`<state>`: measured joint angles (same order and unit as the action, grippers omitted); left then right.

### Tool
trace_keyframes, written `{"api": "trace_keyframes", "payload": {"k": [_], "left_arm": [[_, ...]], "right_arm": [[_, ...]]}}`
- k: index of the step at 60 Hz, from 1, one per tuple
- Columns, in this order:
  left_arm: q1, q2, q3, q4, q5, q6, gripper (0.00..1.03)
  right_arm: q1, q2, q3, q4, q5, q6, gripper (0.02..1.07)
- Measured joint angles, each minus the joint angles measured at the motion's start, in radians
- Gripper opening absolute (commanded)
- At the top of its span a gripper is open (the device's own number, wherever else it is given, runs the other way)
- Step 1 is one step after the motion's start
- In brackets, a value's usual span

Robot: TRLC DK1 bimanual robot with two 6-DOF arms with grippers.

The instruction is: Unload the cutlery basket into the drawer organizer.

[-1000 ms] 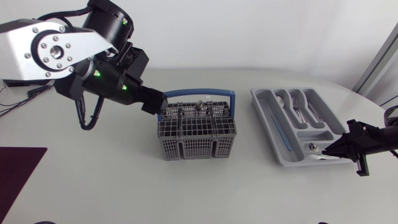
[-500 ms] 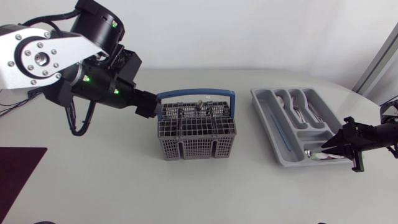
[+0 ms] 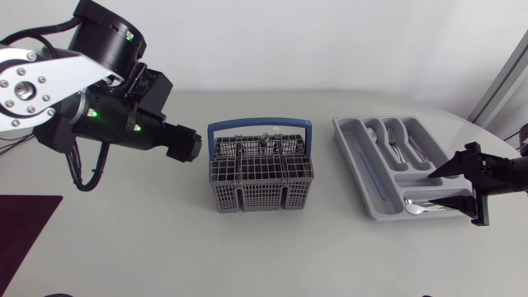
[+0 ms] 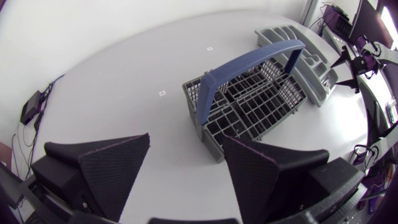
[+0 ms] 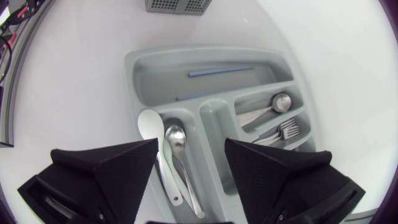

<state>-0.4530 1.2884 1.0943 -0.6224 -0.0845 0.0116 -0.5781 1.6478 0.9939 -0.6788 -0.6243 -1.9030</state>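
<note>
Organizer [image 3: 351, 165] held spoons [image 5: 175, 138] and forks [image 5: 286, 129]; basket [image 3: 261, 195] showed some pieces [image 3: 266, 141] unsorted. My left gripper [image 4: 186, 140] and right gripper [image 5: 190, 147] both gaped wide, empty.

Left gripper [image 3: 191, 146] and right gripper [image 3: 441, 186] both hover with fingers spread wide apart

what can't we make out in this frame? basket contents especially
- Cutlery basket contents: in the head view the grid walls and dividers hide them; in the left wrist view the compartments are too dark to tell.
- Forks: in the right wrist view the handles are hidden behind a finger of the right gripper.
- Drawer organizer, near corner: in the head view the right gripper covers it.
</note>
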Motion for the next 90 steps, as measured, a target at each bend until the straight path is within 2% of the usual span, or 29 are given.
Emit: {"api": "trace_keyframes", "payload": {"k": [14,27,32,43,46,56,57,59,63,74,90], "left_arm": [[0.019,-0.044,-0.054,0.000,0.000,0.018,0.98],[0.033,-0.066,-0.124,0.000,0.000,0.045,0.98],[0.028,-0.067,-0.151,-0.001,-0.001,0.053,0.97],[-0.006,-0.053,-0.174,0.000,0.001,0.073,0.85],[-0.017,-0.041,-0.175,0.000,0.005,0.076,0.76],[-0.057,-0.003,-0.183,-0.001,0.020,0.079,0.42],[-0.060,-0.001,-0.184,0.000,0.023,0.079,0.35],[-0.063,0.005,-0.184,0.000,0.026,0.079,0.26],[-0.069,0.021,-0.184,0.001,0.034,0.080,0.15],[-0.082,0.066,-0.188,0.013,0.081,0.090,0.10],[-0.132,0.120,-0.211,0.054,0.085,0.098,0.07]], "right_arm": [[0.152,-0.208,-0.124,0.010,-0.024,0.144,0.89],[0.364,-0.313,-0.198,0.140,-0.026,0.417,0.89],[0.443,-0.323,-0.206,0.225,-0.017,0.547,0.89],[0.571,-0.304,-0.203,0.425,0.024,0.808,0.89],[0.591,-0.281,-0.194,0.441,0.030,0.858,0.88],[0.655,-0.189,-0.145,0.473,0.050,0.979,0.67],[0.658,-0.183,-0.142,0.479,0.051,0.989,0.62],[0.669,-0.169,-0.131,0.489,0.052,1.008,0.55],[0.686,-0.146,-0.108,0.504,0.053,1.041,0.43],[0.714,-0.070,-0.018,0.510,0.053,1.102,0.17],[0.734,0.046,0.108,0.535,0.053,1.183,0.15]]}}
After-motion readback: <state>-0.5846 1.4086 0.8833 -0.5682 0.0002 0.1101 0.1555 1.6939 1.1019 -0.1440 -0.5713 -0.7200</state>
